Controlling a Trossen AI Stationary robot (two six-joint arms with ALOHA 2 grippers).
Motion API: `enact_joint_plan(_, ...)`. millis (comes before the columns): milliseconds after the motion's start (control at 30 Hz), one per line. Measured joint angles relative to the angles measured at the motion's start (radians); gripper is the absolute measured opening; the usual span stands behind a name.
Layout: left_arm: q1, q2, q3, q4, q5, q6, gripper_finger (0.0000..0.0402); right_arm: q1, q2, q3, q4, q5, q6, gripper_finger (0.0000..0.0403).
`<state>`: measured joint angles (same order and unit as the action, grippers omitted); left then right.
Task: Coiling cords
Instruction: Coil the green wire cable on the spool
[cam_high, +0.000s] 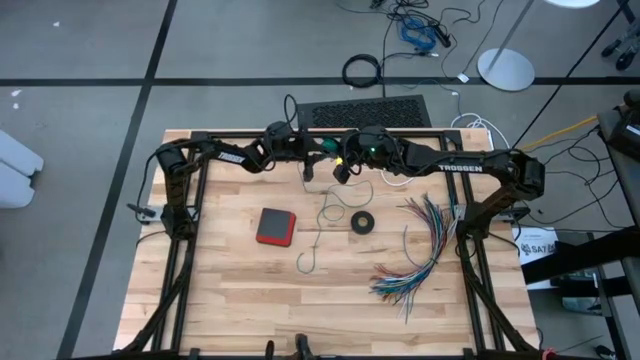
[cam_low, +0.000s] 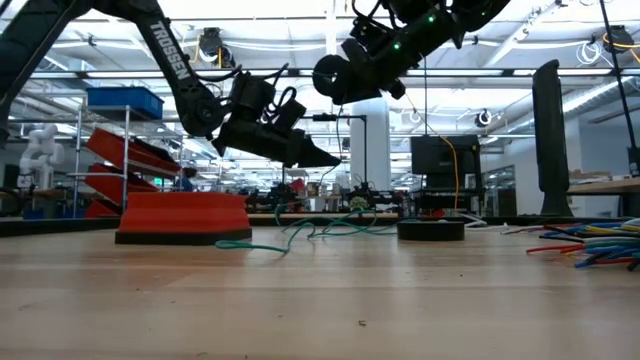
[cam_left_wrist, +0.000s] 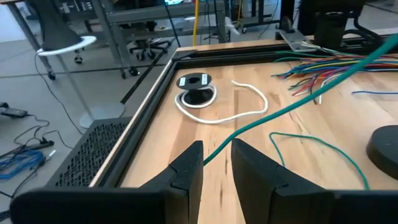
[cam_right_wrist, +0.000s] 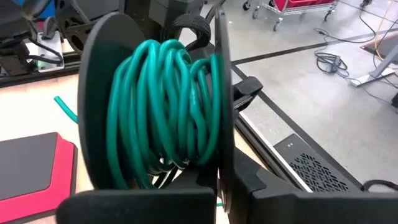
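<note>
On a black spool held by the right gripper (cam_right_wrist: 217, 186), whose fingers are together, the teal-green cord (cam_right_wrist: 165, 112) sits wound in many loops, raised above the tabletop (cam_high: 230, 290) so turns can stack. Its free length runs between the left gripper's (cam_left_wrist: 214, 168) slightly parted fingers, apparently guiding it. Apart near the far edge lies the white cord (cam_left_wrist: 239, 106), uncoiled.

Teal-green cord (cam_right_wrist: 165, 112) mostly wound in tight loops on a black spool, tail trailing across worktop; white cord (cam_left_wrist: 239, 106) lies loose at far edge, joined to round black-and-white piece (cam_left_wrist: 194, 81).
</note>
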<state>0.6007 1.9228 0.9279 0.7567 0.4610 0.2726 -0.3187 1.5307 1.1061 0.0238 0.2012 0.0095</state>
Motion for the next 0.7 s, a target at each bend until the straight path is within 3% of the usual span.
enact_joint_plan(700, -0.075, 0.0, 0.0, -0.071, -0.062, 0.188, 0.0091, 0.0, 0.0, 0.0, -0.038, -0.078, 0.024, 0.0)
